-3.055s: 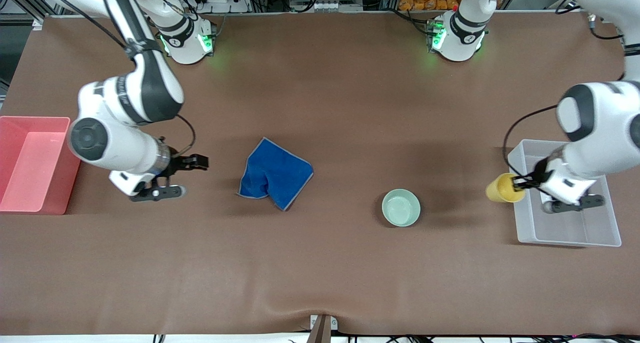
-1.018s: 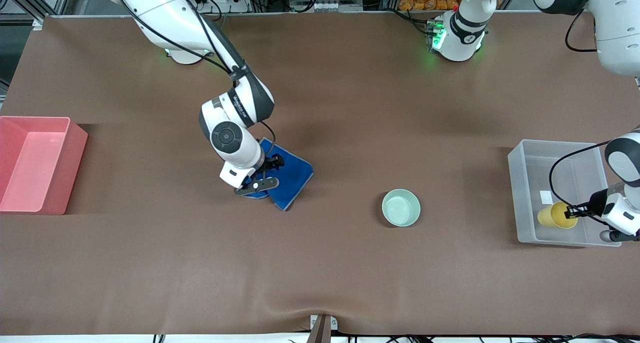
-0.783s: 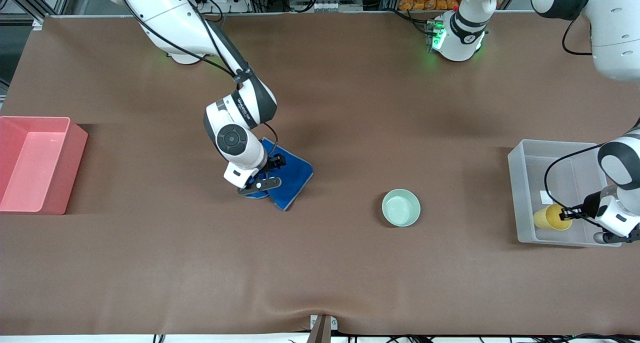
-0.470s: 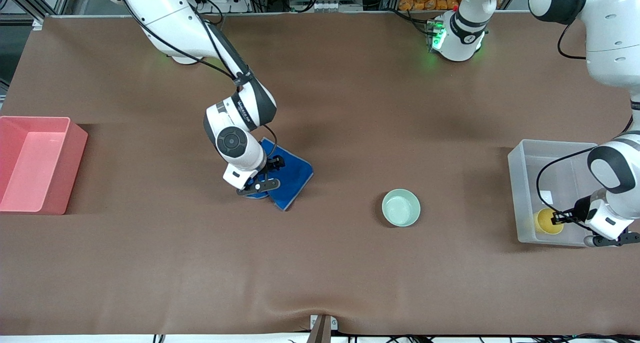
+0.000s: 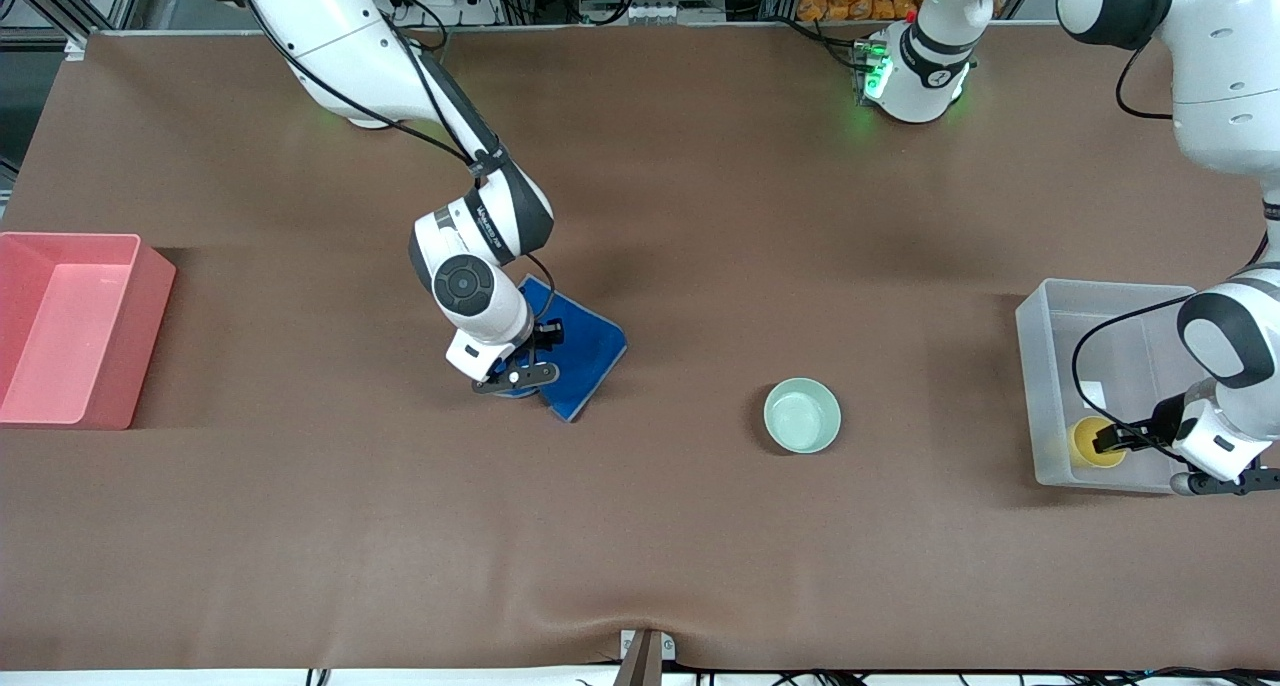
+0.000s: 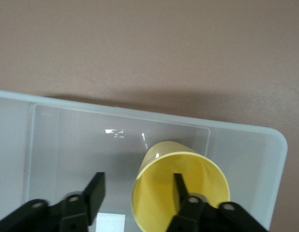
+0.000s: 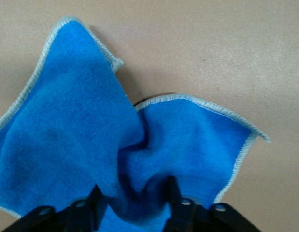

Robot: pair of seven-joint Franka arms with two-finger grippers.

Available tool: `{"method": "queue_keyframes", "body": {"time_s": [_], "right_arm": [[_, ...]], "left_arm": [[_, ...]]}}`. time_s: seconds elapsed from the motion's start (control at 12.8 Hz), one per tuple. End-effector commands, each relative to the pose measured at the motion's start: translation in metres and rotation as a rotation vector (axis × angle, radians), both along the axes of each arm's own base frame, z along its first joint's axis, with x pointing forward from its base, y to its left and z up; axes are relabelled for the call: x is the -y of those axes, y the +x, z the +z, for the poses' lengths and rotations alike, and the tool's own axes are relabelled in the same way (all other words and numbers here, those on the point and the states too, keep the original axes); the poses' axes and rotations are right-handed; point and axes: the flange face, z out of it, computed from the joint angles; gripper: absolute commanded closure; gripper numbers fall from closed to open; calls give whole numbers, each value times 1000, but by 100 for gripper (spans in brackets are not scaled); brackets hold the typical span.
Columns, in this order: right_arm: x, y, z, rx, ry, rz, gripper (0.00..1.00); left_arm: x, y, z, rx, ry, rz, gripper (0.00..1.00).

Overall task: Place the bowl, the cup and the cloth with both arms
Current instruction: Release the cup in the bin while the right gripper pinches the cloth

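Note:
The blue cloth (image 5: 592, 351) lies rumpled on the table's middle, toward the right arm's end. My right gripper (image 5: 533, 350) is down on it, open, with its fingers either side of a raised fold (image 7: 135, 195) of the cloth (image 7: 67, 121). The yellow cup (image 5: 1093, 442) stands upright in the clear bin (image 5: 1040, 366), in the corner nearest the front camera. My left gripper (image 5: 1125, 434) is open at the cup (image 6: 188, 169): one finger is inside it, the other (image 6: 96, 188) is outside, clear of its wall. The mint-green bowl (image 5: 802, 416) sits alone between the cloth and the bin.
A red bin (image 5: 150, 306) stands at the right arm's end of the table. The clear bin (image 6: 246, 133) has a white label on its floor beside the cup. The brown mat has a ripple at its front edge.
My left arm carried the cup over the clear bin and lowered it into the near corner. My right arm swung from beside the red bin onto the cloth and settled lower.

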Motion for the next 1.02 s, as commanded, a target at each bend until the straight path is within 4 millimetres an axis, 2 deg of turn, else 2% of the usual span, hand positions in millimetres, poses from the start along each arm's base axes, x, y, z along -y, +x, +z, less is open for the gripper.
{"method": "queue_keyframes", "body": {"time_s": [0.0,0.16,0.39,0.47,0.63,0.78,0.86,0.94], "right_arm": [[-5,-1,0,5,8,-43,100],[-6,4,5,39,24,-48,100],[-5,11,21,76,44,-69,100],[-4,16,37,97,57,-75,100],[1,21,82,144,89,-85,100],[7,25,132,187,120,-124,100],[15,26,152,189,124,-149,100],[32,32,174,203,124,-177,100]], "left_arm": [[-4,-3,36,-21,41,-59,0],[1,-7,64,-39,37,-70,0],[38,-6,93,-48,20,-73,0],[50,-6,107,-49,11,-32,0],[83,-6,122,-64,-3,19,0],[114,-5,127,-77,-14,48,0],[130,-6,124,-95,-26,67,0],[147,-5,120,-103,-38,92,0]]}}
